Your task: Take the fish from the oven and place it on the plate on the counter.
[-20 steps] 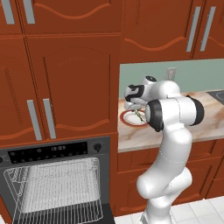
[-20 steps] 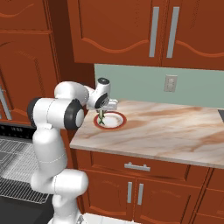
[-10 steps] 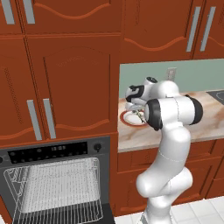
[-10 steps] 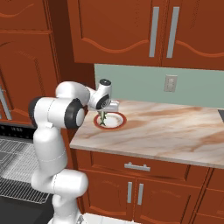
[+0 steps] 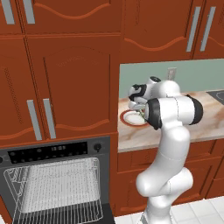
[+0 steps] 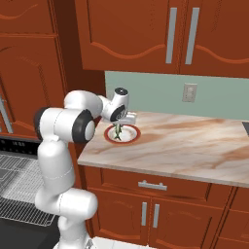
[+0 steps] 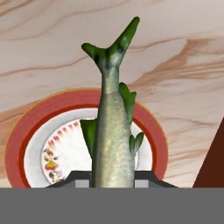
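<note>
My gripper (image 6: 118,127) is shut on the fish (image 7: 111,131), a slender greenish-yellow shape hanging tail-down from the fingers. It hangs right over the plate (image 7: 26,131), white with a red-brown rim, which lies on the marbled counter (image 6: 194,141) near its left end. From the right base the fish (image 6: 117,132) reaches down almost to the plate (image 6: 130,137); touching or just above, I cannot tell. From the left base my arm covers only the right edge of the plate (image 5: 129,118). The oven (image 5: 52,183) stands open at the lower left, its wire rack pulled out.
Red-brown wall cabinets (image 6: 160,34) hang above the counter, and a tall cabinet (image 5: 65,87) flanks its left end. A wall outlet (image 6: 189,92) sits on the green backsplash. Drawers with silver handles (image 6: 152,185) lie under the counter. The open oven door and rack (image 6: 14,194) stick out low on the left.
The gripper with the fish has moved slightly to the right over the plate; otherwise nothing has visibly changed.
</note>
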Controlling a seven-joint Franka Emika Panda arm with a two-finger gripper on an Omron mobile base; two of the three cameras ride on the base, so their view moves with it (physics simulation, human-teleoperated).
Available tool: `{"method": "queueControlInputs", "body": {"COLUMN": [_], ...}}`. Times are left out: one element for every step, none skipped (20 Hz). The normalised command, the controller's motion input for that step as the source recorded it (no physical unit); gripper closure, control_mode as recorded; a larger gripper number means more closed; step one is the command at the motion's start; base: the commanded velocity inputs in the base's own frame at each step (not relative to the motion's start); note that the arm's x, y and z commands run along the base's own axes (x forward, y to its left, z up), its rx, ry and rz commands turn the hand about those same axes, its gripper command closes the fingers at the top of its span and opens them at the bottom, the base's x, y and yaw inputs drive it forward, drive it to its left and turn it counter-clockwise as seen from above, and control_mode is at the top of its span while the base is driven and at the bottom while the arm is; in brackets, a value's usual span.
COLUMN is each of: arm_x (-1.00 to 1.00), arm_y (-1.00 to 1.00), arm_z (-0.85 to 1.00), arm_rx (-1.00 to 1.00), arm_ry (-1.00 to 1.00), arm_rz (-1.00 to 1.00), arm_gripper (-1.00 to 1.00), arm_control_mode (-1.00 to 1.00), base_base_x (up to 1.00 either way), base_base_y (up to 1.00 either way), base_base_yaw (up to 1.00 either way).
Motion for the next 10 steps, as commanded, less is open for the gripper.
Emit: {"method": "queueControlInputs", "body": {"arm_x": [0.00, 0.00, 0.00, 0.00, 0.00, 0.00, 0.00, 0.00, 0.00, 0.00], "arm_y": [0.00, 0.00, 0.00, 0.00, 0.00, -0.02, -0.06, -0.10, -0.07, -0.04], "arm_z": [-0.29, -0.36, -0.39, -0.41, -0.42, -0.39, -0.33, -0.31, -0.32, -0.29], "arm_rx": [0.00, 0.00, 0.00, 0.00, 0.00, 0.00, 0.00, 0.00, 0.00, 0.00], "arm_ry": [0.00, 0.00, 0.00, 0.00, 0.00, 0.00, 0.00, 0.00, 0.00, 0.00], "arm_rz": [0.00, 0.00, 0.00, 0.00, 0.00, 0.00, 0.00, 0.00, 0.00, 0.00], "arm_gripper": [1.00, 1.00, 1.00, 1.00, 1.00, 1.00, 1.00, 1.00, 1.00, 1.00], "arm_control_mode": [-1.00, -1.00, -1.00, -1.00, -1.00, -1.00, -1.00, -1.00, -1.00, -1.00], "base_base_x": [0.00, 0.00, 0.00, 0.00, 0.00, 0.00, 0.00, 0.00, 0.00, 0.00], "base_base_y": [0.00, 0.00, 0.00, 0.00, 0.00, 0.00, 0.00, 0.00, 0.00, 0.00], "base_base_yaw": [0.00, 0.00, 0.00, 0.00, 0.00, 0.00, 0.00, 0.00, 0.00, 0.00]}}
